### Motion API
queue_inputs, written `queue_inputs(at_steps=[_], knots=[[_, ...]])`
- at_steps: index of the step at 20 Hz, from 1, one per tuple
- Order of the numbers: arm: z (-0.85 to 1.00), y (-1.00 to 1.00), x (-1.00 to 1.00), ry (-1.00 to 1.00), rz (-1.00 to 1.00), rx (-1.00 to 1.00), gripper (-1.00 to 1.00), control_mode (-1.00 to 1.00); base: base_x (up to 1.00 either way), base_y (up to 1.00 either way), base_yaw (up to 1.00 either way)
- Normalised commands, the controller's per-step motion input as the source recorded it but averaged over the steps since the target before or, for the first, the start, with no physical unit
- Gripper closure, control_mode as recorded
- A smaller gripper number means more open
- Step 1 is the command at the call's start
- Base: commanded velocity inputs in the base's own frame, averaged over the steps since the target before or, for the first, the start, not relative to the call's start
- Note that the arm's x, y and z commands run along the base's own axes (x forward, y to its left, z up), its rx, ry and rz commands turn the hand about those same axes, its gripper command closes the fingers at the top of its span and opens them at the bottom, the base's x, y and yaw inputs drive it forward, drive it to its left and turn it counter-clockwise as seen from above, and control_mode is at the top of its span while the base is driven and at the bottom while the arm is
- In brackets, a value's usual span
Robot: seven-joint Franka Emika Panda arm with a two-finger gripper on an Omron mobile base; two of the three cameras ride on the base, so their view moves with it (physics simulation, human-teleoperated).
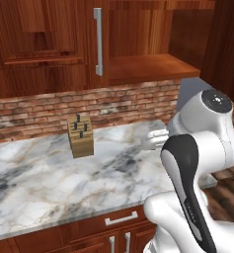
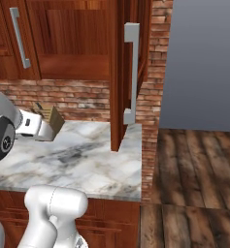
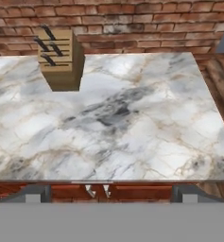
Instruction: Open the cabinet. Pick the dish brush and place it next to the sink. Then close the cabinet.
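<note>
The cabinet (image 1: 64, 44) hangs above the counter. Its left door is shut behind a long silver bar handle (image 1: 97, 42). The right door (image 2: 119, 72) is swung out toward me, its handle (image 2: 132, 72) seen edge-on. The opened compartment (image 1: 145, 47) shows a bare wooden shelf. The dish brush and the sink are out of view. My gripper (image 3: 108, 191) is open, its fingertips (image 3: 38, 193) set wide apart with nothing between them. It hovers over the near edge of the marble counter (image 3: 132, 123), below the cabinet. The white hand (image 1: 155, 140) (image 2: 33, 125) is partly hidden by the arm.
A wooden knife block (image 1: 80, 136) (image 2: 54, 118) (image 3: 61, 59) stands on the counter near the brick backsplash (image 1: 39, 111). Lower cabinets with short silver handles (image 1: 121, 218) run under the counter. The counter ends at the right, where a wooden floor (image 2: 194, 184) begins.
</note>
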Motion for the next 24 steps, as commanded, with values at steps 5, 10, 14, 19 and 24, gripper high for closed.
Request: queue_inputs(at_steps=[5, 10, 14, 19, 24], knots=[[0.33, -0.31, -0.20, 0.00, 0.00, 0.00, -1.00, -1.00, 0.00, 0.00, 0.00], [0.92, -0.28, -0.11, 0.00, 0.00, 0.00, -1.00, -1.00, 0.00, 0.00, 0.00], [0.90, -0.29, -0.10, -0.15, 0.00, 0.00, -1.00, -1.00, 0.00, 0.00, 0.00], [0.29, -0.20, 0.01, -0.34, 0.00, 0.00, -1.00, -1.00, 0.00, 0.00, 0.00], [0.08, -0.09, 0.03, -0.41, 0.00, 0.00, -1.00, -1.00, 0.00, 0.00, 0.00]])
